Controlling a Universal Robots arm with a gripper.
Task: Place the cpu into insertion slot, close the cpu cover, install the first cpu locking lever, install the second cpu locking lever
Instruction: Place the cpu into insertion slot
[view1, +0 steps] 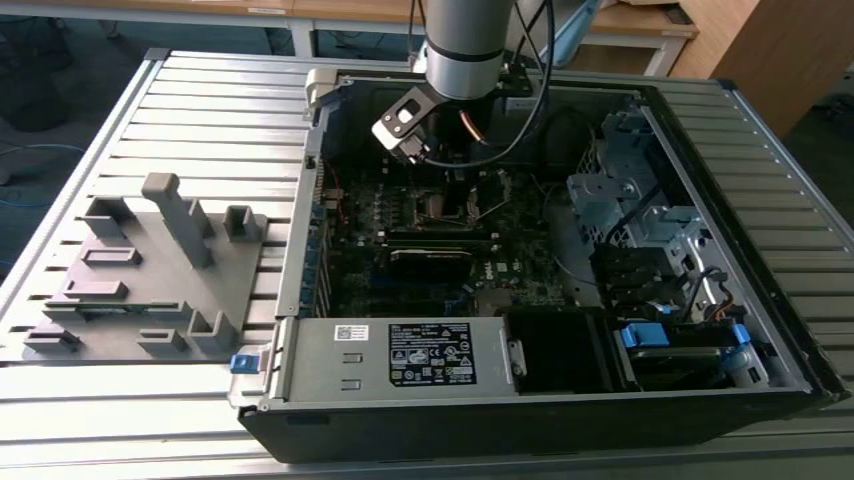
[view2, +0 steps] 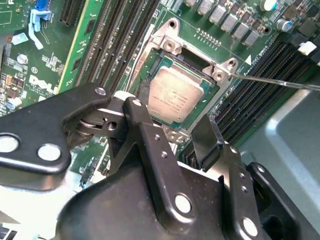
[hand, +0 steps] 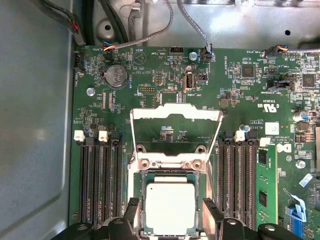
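Observation:
The cpu (hand: 170, 207) (view2: 177, 95), a silver-grey square chip, lies flat in the insertion slot (hand: 170, 176) (view2: 159, 64) on the green motherboard. My gripper (hand: 171, 206) (view2: 175, 110) hovers over it, open, with one black finger (hand: 132, 207) (view2: 143, 92) on each side of the chip and a small gap to each edge. The cpu cover (hand: 175, 112) stands raised on its hinge at the socket's far side, its window frame open. A thin locking lever (view2: 275, 80) sticks out sideways, unlatched. In the exterior view the gripper (view1: 451, 172) hangs just above the socket (view1: 445, 207).
Long black memory slots (hand: 97, 180) (hand: 235, 180) flank the socket on both sides. The computer case wall (hand: 35, 125) and cables (hand: 150, 30) lie close by. A grey fixture block (view1: 147, 270) rests on the slatted table at the exterior view's left, and drive bays (view1: 641, 220) at its right.

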